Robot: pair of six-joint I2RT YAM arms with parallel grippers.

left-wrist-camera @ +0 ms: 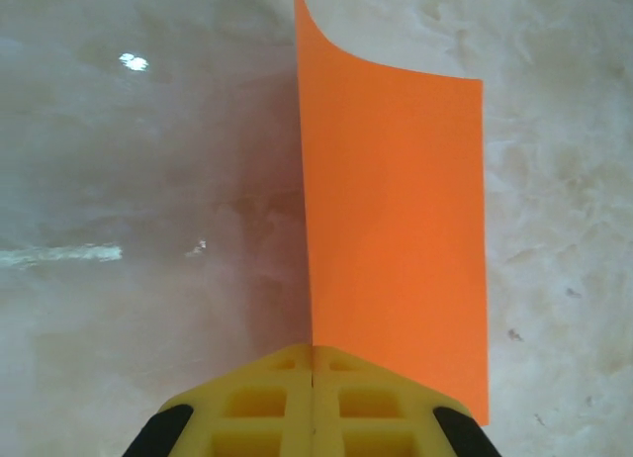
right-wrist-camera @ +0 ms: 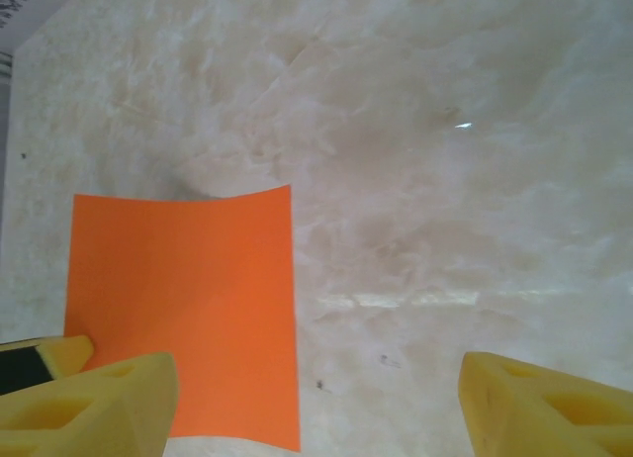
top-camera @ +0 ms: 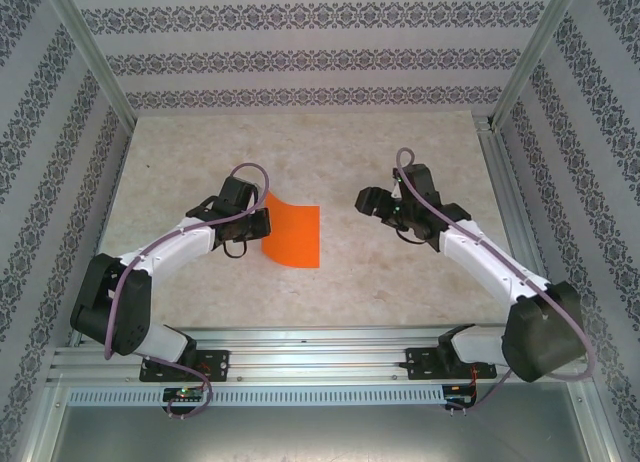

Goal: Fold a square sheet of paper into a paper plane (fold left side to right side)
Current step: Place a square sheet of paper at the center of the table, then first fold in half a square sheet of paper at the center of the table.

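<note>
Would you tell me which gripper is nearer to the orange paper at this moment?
Left. The left gripper is shut on the paper, holding its left edge raised. The right gripper hangs open off to the paper's right, apart from it.

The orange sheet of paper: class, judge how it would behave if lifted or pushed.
Probably floppy: pinched by the left gripper, the orange sheet of paper curls at its far corner. Likely light: one edge pinch holds it raised. A push might buckle or slide it on the smooth table.
</note>
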